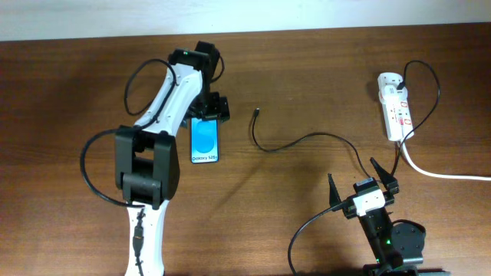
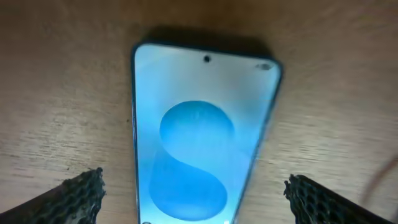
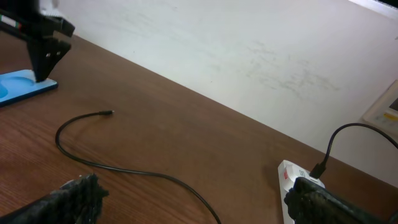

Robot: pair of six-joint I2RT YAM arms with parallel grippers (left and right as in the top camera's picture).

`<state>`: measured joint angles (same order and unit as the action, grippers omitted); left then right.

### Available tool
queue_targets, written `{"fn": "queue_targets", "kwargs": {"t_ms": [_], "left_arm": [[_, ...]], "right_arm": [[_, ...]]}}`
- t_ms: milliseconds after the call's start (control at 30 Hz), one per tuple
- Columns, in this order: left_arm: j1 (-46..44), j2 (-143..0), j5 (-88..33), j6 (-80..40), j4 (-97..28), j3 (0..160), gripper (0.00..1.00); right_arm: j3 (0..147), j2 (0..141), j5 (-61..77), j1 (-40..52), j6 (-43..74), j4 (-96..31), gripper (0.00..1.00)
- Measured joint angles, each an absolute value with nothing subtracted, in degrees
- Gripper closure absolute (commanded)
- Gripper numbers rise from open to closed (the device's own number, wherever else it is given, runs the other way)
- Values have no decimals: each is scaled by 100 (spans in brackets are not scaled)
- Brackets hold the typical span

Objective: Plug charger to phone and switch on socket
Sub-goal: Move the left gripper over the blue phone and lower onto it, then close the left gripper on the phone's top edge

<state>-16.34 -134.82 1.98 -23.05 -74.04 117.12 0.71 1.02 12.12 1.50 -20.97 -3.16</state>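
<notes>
The phone (image 1: pixel 205 139) lies flat on the table, blue screen up; it fills the left wrist view (image 2: pixel 199 137) and shows at the left edge of the right wrist view (image 3: pixel 22 84). My left gripper (image 1: pixel 208 112) is open, hovering over the phone's far end, a finger on each side (image 2: pixel 194 196). The charger cable (image 1: pixel 307 139) runs from the socket (image 1: pixel 394 106) across the table to its small plug tip (image 1: pixel 256 113), lying loose right of the phone; it also shows in the right wrist view (image 3: pixel 111 112). My right gripper (image 1: pixel 363 184) is open and empty near the front edge (image 3: pixel 193 199).
The socket's thick white lead (image 1: pixel 441 174) runs off to the right edge. The charger's plug end sits in the socket (image 3: pixel 318 169). A white wall stands behind the table's far edge.
</notes>
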Motion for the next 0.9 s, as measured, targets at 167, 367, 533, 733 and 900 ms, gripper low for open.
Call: {"fn": "queue_targets", "kwargs": {"t_ms": [167,367,533,733,900], "left_arm": [[-1634,-13491,200,-2320,-7022,11275,1],[-1634,-13491,200,-2187,-6772,11026,1],[-1634,-13491,198,-2093,-6619,10943,1],[-1634,-13491,191,-2078,-6567,10938,0],[-1629,-13454,137,-2078,-6497,10816,0]], "right_arm": [[71,102,1212,150,-2099,-316,2],[71,102,1212,150,-2099,-316,2],[71,102,1212,150,-2102,-316,2],[71,102,1212,150,-2097,-316,2],[71,102,1212,150,-2102,-316,2]]}}
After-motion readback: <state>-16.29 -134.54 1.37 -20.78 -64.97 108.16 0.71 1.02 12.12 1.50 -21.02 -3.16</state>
